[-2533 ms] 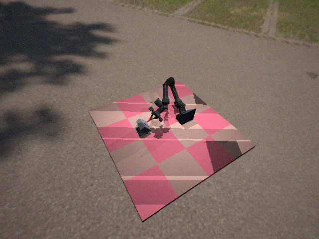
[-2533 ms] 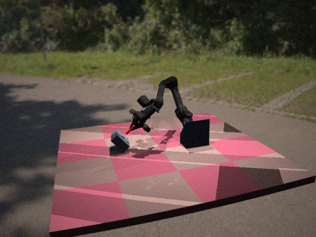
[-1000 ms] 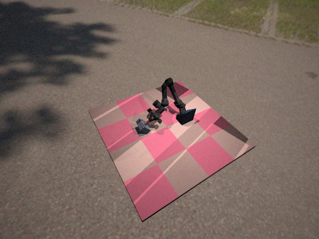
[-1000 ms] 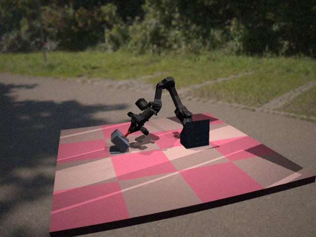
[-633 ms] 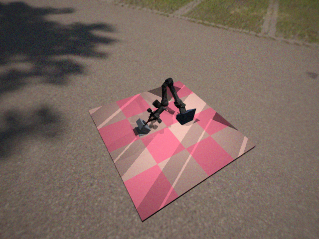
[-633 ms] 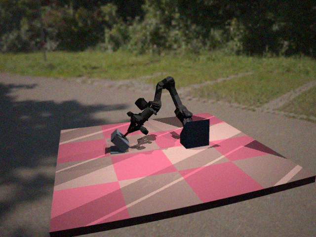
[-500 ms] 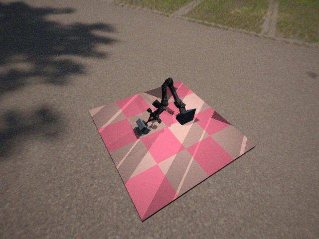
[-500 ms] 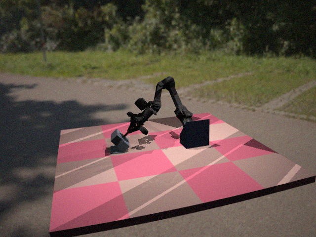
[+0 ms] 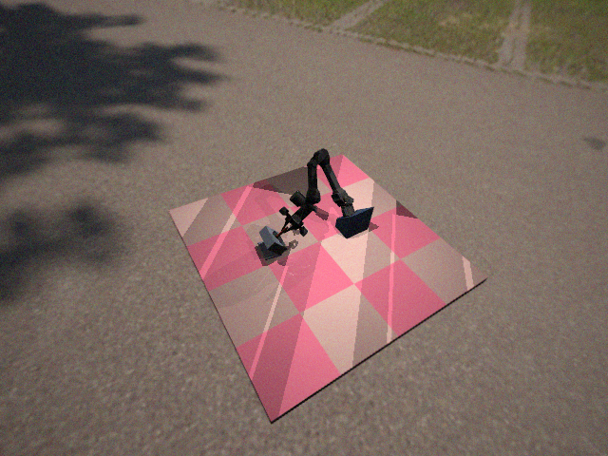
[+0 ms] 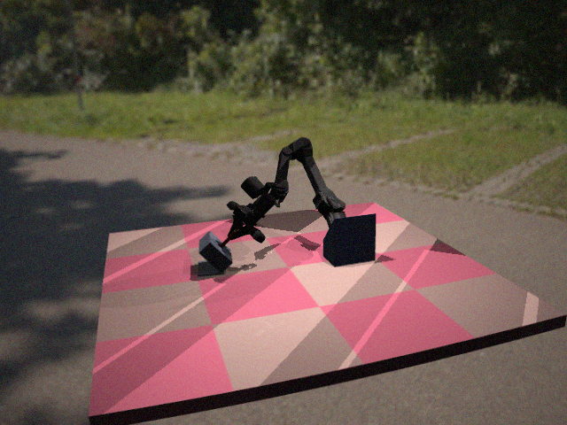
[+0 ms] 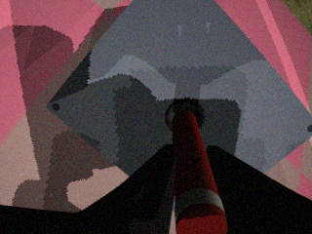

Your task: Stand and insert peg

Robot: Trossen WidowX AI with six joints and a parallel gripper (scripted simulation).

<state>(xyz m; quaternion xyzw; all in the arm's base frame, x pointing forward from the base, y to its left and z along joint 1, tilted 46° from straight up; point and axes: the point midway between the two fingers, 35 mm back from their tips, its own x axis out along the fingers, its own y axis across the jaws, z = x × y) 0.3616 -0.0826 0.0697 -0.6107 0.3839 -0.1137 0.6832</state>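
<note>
The grey sloped panel (image 9: 268,237) (image 10: 211,247) (image 11: 146,41) stands tilted on its base, its face toward the arm. Its round dark hole (image 11: 197,106) shows in the wrist view. My gripper (image 9: 284,229) (image 10: 229,237) (image 11: 190,155) is shut on the red peg (image 9: 280,234) (image 10: 223,243) (image 11: 191,166), close in front of the panel. The peg slants down to the face, and its plain end is at the hole's mouth. How deep it reaches cannot be told. The white band (image 11: 201,197) is at the end away from the panel.
A dark blue block-like board (image 9: 354,223) (image 10: 350,240) stands beside the arm's base, to the right in the top and exterior views. The checkered pink and beige table top (image 9: 326,313) (image 10: 270,338) lies under everything. Shadows of the arm fall on the panel's face and around it.
</note>
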